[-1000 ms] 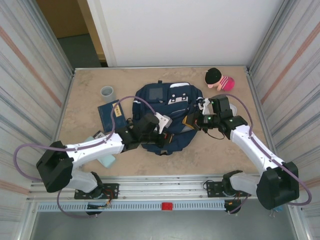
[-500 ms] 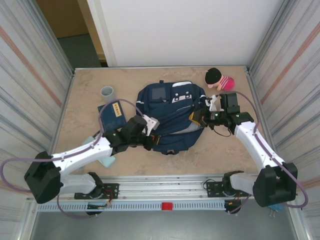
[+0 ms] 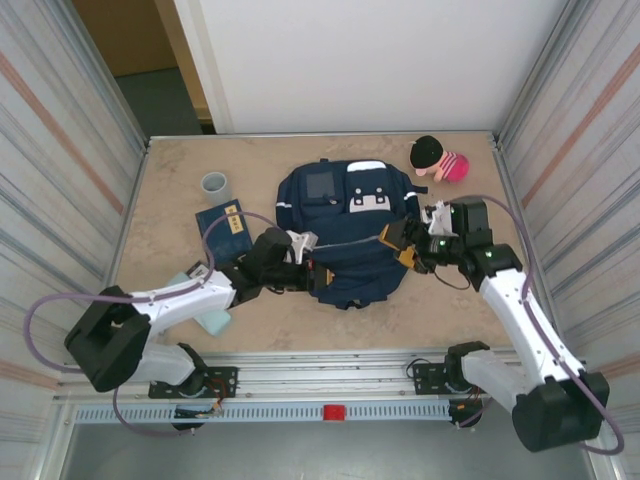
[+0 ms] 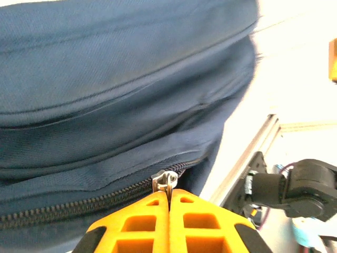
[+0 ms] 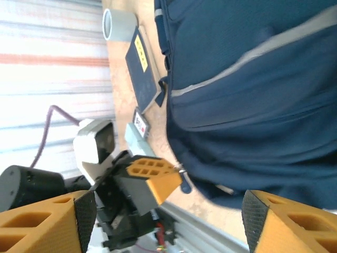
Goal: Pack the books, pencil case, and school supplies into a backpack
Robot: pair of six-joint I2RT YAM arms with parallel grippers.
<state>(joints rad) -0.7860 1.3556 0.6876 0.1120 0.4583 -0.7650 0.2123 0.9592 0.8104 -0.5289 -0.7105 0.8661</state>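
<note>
While left gripper (image 4: 169, 197) pinches zipper pull (image 4: 166, 182) on backpack (image 4: 105, 79) | right gripper (image 5: 168, 211) spread wide, holding nothing

A grey cup (image 3: 215, 184) is shown upright on the far-left part of the mottled beige surface (image 3: 470, 300), a black-and-pink plush toy (image 3: 438, 158) is laid near its far-right corner, and corrugated side walls (image 3: 60, 160) are seen flanking it.

Table (image 3: 160, 180): beige, mottled top.
Side walls (image 3: 60, 150): ribbed grey panels, both sides.
Back wall (image 3: 370, 60): plain white.
Rail (image 3: 330, 385): metal, near edge.
Light: bright, even.
</note>
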